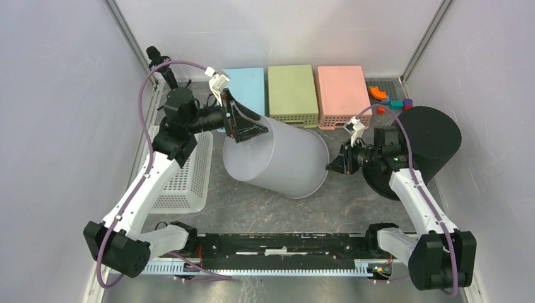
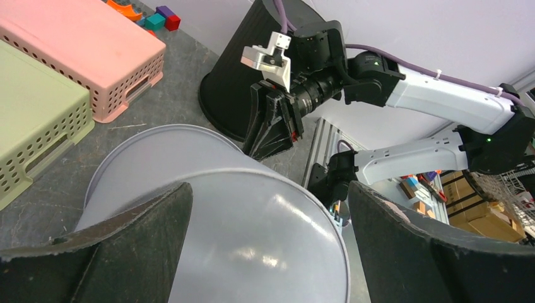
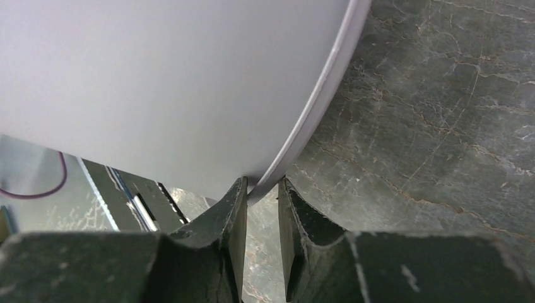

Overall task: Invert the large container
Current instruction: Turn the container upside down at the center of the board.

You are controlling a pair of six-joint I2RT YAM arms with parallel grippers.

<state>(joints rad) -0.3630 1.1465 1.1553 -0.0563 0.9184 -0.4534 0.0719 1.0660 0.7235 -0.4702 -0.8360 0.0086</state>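
Observation:
The large container (image 1: 277, 158), pale grey and bucket-shaped, is tipped at a slant over the middle of the table, its closed base toward the left arm and its wide mouth toward the right arm. My left gripper (image 1: 243, 123) is open wide, with its fingers against the base (image 2: 252, 246), propping it up. My right gripper (image 1: 329, 165) is at the mouth's rim (image 3: 315, 107). That rim's lip runs between its fingertips (image 3: 238, 189). The jaws stand slightly apart, with a thin gap beside the lip.
A black container (image 1: 429, 145) stands mouth-down just behind the right arm. Blue (image 1: 246, 88), green (image 1: 292, 93) and pink (image 1: 342, 95) baskets line the back wall. A white perforated basket (image 1: 186, 177) lies under the left arm. Small coloured blocks (image 1: 391, 101) sit at the back right.

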